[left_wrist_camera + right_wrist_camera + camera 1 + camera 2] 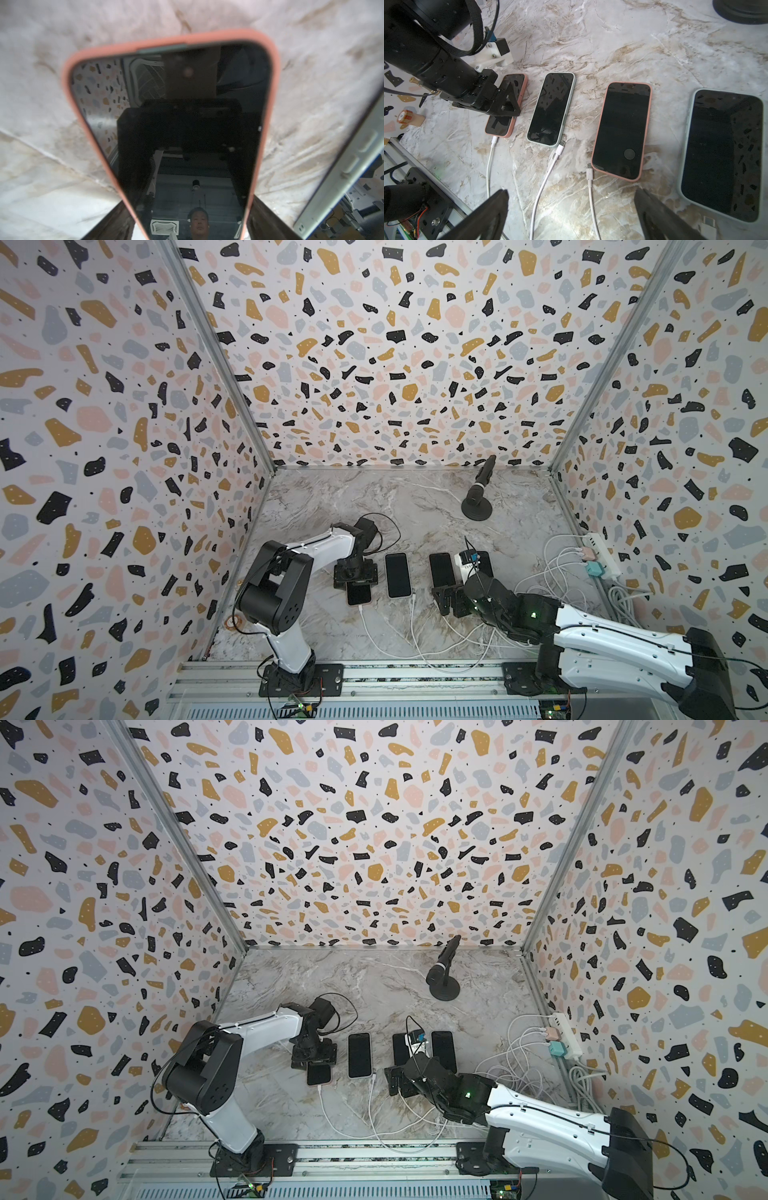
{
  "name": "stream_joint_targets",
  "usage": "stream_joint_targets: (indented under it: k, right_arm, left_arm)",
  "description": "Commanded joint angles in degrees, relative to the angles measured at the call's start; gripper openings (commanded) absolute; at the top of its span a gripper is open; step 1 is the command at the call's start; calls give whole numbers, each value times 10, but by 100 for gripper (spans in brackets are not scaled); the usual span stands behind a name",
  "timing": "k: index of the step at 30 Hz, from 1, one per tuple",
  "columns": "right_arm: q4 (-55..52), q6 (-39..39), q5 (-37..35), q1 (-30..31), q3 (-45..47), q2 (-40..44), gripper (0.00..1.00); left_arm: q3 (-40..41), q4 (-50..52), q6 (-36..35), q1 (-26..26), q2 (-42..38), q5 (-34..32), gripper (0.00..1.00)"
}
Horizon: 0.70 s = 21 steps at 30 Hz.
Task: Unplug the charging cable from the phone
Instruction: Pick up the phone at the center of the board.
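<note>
Marble top [612, 45]. Inner pink phone [620, 131]: plug [589, 168] lies free beside it, likely done. Outer pink phone [500, 124], by the left arm: white cable [489, 166] seated, unplugging left to do. Left gripper [356, 577] straddles it, whether pinching cannot be told; right gripper [571, 209] spread wide, empty.

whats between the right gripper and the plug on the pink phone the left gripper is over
Yes: the mint phone's cable, unplugged, lies flat between the right gripper and that pink phone's plug. It sits low, so passing over it looks possible. Nothing else visible.
</note>
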<state>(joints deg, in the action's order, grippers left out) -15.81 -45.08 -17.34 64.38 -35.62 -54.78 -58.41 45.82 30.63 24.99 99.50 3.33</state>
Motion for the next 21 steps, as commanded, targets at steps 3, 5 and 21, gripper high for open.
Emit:
stream_joint_targets:
  k: [3, 5, 21]
  right_arm:
    - [6, -2, 0, -2, 4, 15, 99]
    - [8, -1, 4, -2, 5, 18, 99]
    - [0, 2, 6, -2, 7, 34, 99]
  left_arm:
    - [2, -3, -6, 11, 24, -1, 78]
    - [1, -2, -6, 14, 18, -7, 78]
    - [-19, 8, -7, 16, 27, -27, 97]
